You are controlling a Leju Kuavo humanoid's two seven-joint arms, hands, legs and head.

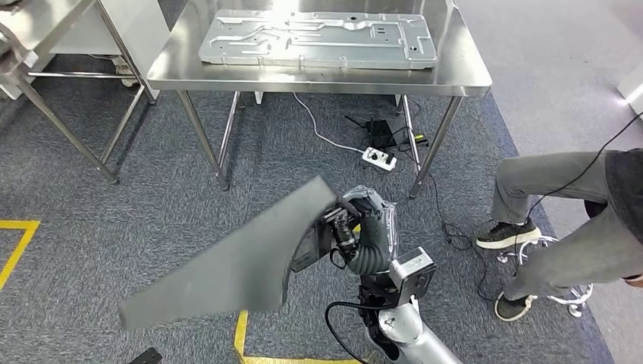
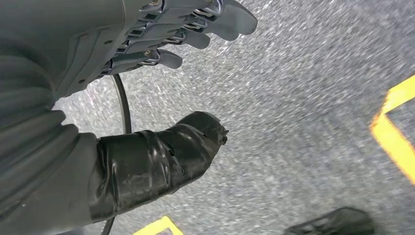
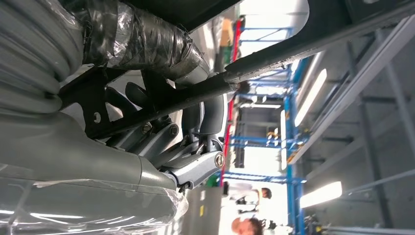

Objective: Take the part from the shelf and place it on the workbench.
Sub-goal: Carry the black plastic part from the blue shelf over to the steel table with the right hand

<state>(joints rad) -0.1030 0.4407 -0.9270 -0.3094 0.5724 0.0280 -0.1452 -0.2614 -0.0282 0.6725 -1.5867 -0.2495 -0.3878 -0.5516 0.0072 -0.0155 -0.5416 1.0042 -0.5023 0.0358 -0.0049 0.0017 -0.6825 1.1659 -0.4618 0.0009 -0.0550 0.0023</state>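
The right hand (image 1: pixel 350 220) held the part (image 1: pixel 235 262), a long dark flat panel, by one end, its fingers (image 3: pixel 205 117) wrapped round an edge while the rest of the panel stuck out low over the carpet (image 1: pixel 114 197), unsupported. The counter (image 1: pixel 462 76) stood well ahead, already bearing a large stamped metal sheet (image 1: pixel 318 38).

The likeliest trouble looked to be leverage: gripped so near one end, the panel could twist or slide out of the fingers as the robot walked. Its free end could also catch a counter leg (image 1: pixel 205 140), and the bare steel beside the sheet seemed narrow for it. A seated person's legs (image 1: pixel 546 205) and the trailing cables (image 1: pixel 334 136) lay near the path.

The left hand (image 2: pixel 186 34) hung over the carpet with fingers apart and nothing in it. How firmly the right fingers closed was hard to judge, since the panel hid much of the grip. The counter's far edge was cut off, and the panel's outer end was blurred.
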